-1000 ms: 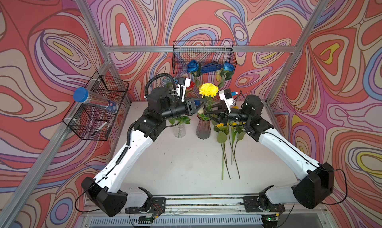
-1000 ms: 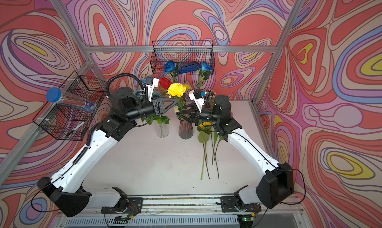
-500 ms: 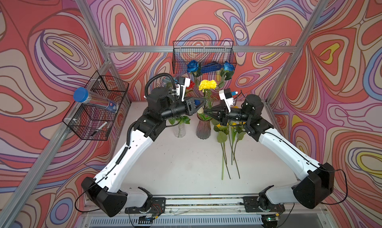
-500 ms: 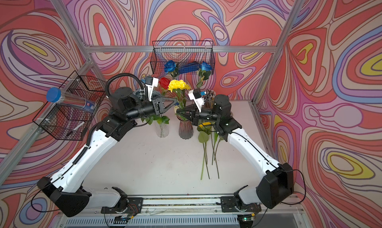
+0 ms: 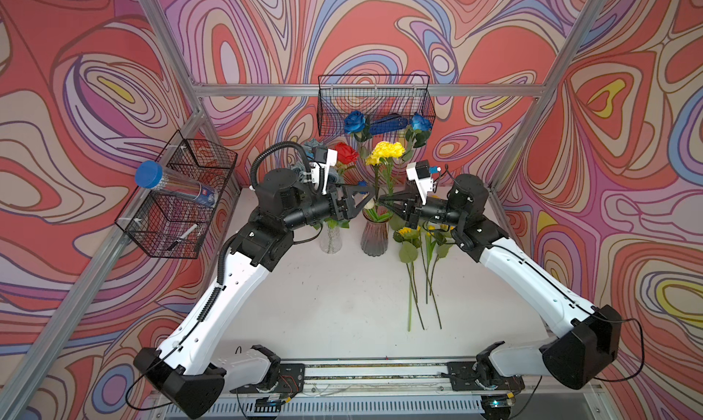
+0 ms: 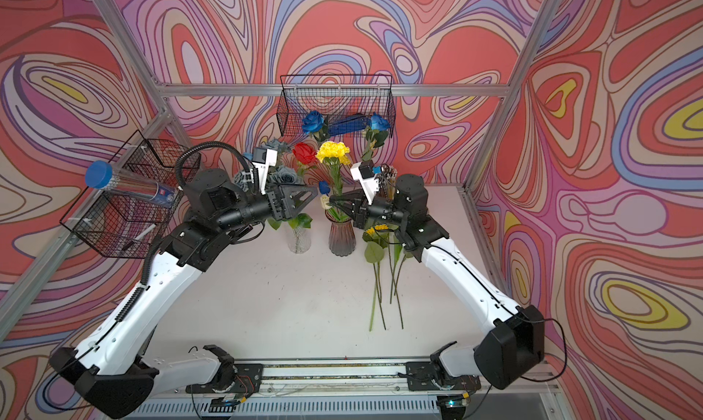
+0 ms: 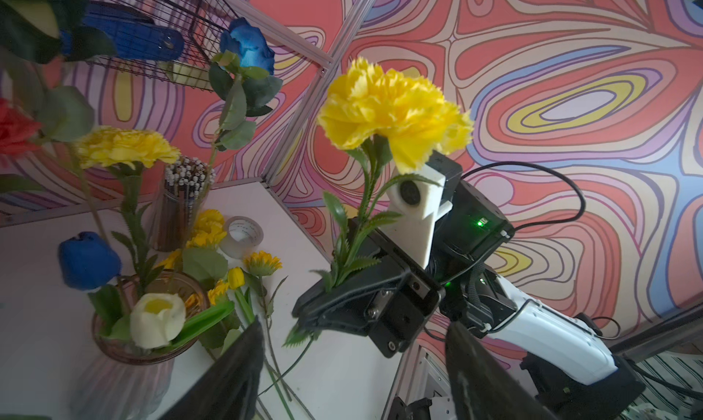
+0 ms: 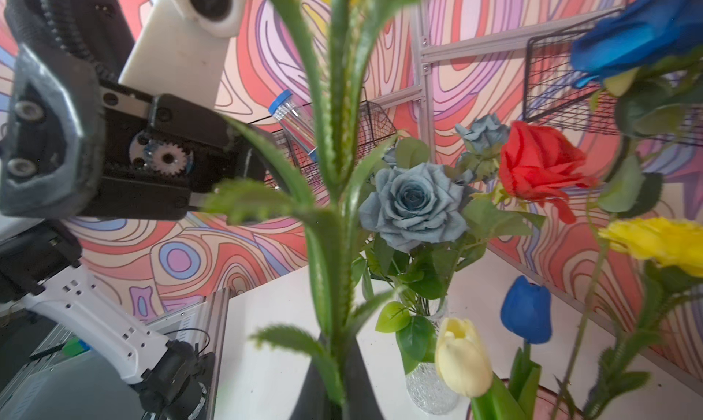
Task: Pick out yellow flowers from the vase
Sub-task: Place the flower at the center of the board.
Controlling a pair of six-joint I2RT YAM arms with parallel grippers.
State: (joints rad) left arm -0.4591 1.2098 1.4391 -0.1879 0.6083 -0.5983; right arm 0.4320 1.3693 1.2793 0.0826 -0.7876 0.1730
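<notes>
1. The right gripper [image 7: 304,317] is clamped on the stem of the yellow carnation [image 7: 392,110], held above the ribbed smoky glass vase [image 5: 374,239], mid-table, far side.
2. The left gripper [image 7: 355,326] has its jaws wide, holding nothing, just left of that stem.
3. Only the left wrist view shows the tape roll [image 7: 243,235]; the right wrist view shows saw-edged leaves.
4. Both top views show loose yellow flowers [image 5: 412,235] lying flat, right of the vase.

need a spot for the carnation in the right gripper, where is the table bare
Bare table: front centre, between left arm and right arm, before the clear vase and purple vase, beside the laid yellow flowers. Crowded: far right corner, with pencil cup and tape roll.
</notes>
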